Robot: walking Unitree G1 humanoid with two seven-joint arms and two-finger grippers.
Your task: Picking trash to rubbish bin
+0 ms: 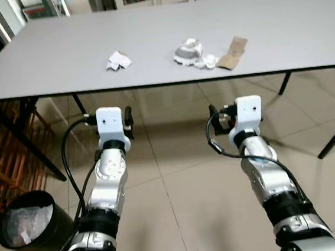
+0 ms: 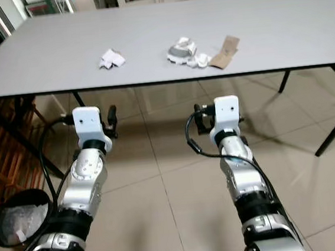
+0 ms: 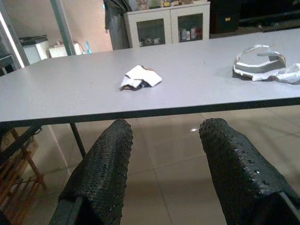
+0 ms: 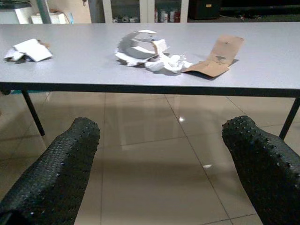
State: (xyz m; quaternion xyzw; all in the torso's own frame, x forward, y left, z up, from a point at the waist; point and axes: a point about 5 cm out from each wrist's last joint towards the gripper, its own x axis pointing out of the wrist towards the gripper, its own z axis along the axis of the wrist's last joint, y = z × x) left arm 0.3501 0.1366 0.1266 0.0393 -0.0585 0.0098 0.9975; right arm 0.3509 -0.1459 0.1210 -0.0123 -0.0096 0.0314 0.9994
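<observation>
On the grey rectangular worktop lie three bits of trash: a small crumpled white paper wad toward its left part, a crushed white-and-grey paper cup with a scrap of white tissue near its middle, and a flat torn brown cardboard piece just beside that cup. Both arms are held out short of the worktop's near edge, a little above its level, over the beige tiled floor. Left pincer has its black fingers spread wide, gripping nothing; right pincer likewise gapes wide and empty. Below the worktop's left end stands a round black rubbish bin with a pale liner, partly cut off in the right eye view.
</observation>
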